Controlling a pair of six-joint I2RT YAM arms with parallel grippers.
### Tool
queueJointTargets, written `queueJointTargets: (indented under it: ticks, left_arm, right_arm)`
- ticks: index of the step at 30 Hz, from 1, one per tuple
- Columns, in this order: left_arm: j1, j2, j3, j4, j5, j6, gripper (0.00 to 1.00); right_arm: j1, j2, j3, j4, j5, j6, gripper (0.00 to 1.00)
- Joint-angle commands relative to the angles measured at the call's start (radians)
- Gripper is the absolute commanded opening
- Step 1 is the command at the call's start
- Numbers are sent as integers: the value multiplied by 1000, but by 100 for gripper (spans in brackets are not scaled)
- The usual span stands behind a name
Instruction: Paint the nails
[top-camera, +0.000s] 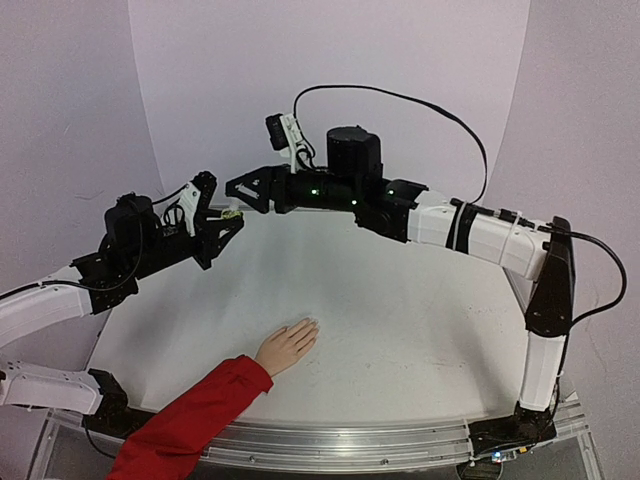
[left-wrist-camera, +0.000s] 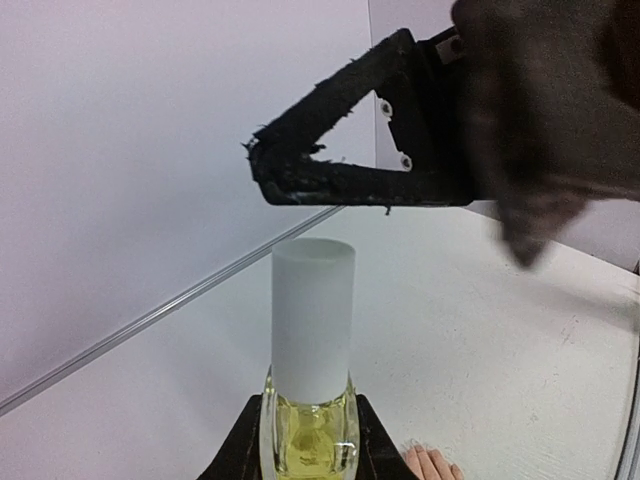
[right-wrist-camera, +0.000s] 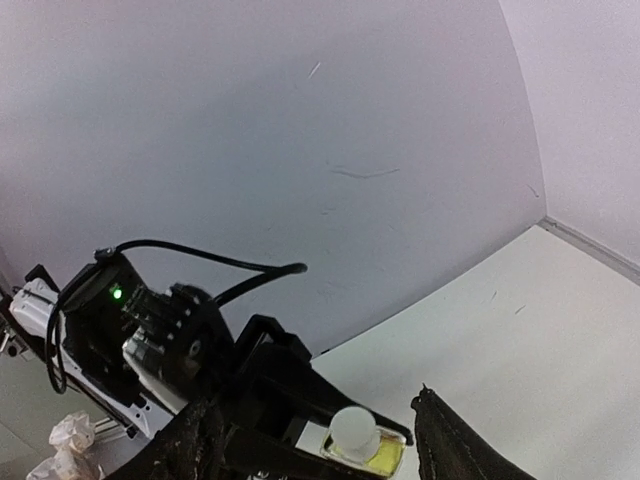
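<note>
Two arms (top-camera: 480, 235) over a white bench (top-camera: 400, 330), pale walls (top-camera: 330, 60) all round. Top view: the nails (top-camera: 311, 325) sit well apart from both jaws. Left wrist: left jaws pinching a yellowish bottle (left-wrist-camera: 308, 440). Right wrist: right jaws spread, near its white cap (right-wrist-camera: 354, 430).

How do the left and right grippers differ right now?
The left gripper is shut on the bottle; the right gripper is open and empty. Left carries the bottle; right hangs near its white cap, not touching. Both are black and off the table.
</note>
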Motion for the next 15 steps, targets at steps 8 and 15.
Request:
queueJointTargets:
  ticks: [8,15]
  left_arm:
    - [3,-4,17,36,-37,-4,0]
    - [3,8,39,35,-43,-50,0]
  right_arm:
    - [24,121,182,0,96,0,46]
    - [31,127,175,-10,75,-19,38]
